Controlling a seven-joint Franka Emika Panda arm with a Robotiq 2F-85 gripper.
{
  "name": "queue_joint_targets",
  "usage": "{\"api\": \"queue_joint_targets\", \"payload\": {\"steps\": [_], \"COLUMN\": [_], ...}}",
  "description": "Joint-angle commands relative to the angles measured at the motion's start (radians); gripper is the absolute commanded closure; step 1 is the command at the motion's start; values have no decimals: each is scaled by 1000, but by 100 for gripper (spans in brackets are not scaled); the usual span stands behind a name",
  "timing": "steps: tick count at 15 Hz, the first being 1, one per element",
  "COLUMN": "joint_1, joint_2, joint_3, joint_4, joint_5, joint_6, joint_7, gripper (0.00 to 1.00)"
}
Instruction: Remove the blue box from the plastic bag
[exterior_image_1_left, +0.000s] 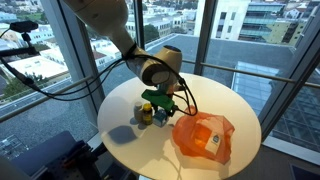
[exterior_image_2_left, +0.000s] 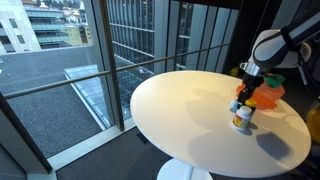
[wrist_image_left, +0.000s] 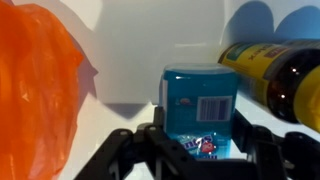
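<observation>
white table (exterior_image_1_left: 215, 98) carries everything. nearest, the gripper (wrist_image_left: 200, 146) clamps its jaws on the box (wrist_image_left: 200, 105), already clear of the bag (wrist_image_left: 35, 90). 2 bottles are just beside: a sideways swing could topple one, or a loose grip drop the box.

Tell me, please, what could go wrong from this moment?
1. The gripper holds the blue box close to the bottles; a sideways move could knock a bottle.
2. The orange bag lies near on the other side; a finger may snag it.
</observation>
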Motion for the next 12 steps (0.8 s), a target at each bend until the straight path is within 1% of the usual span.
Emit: {"api": "queue_joint_targets", "payload": {"steps": [1, 12], "joint_1": [12, 65], "joint_2": [8, -12], "joint_3": [10, 26], "joint_4": [8, -56], "joint_5": [-23, -59], "joint_6": [3, 37], "joint_7": [40, 62], "gripper": [61, 61]}}
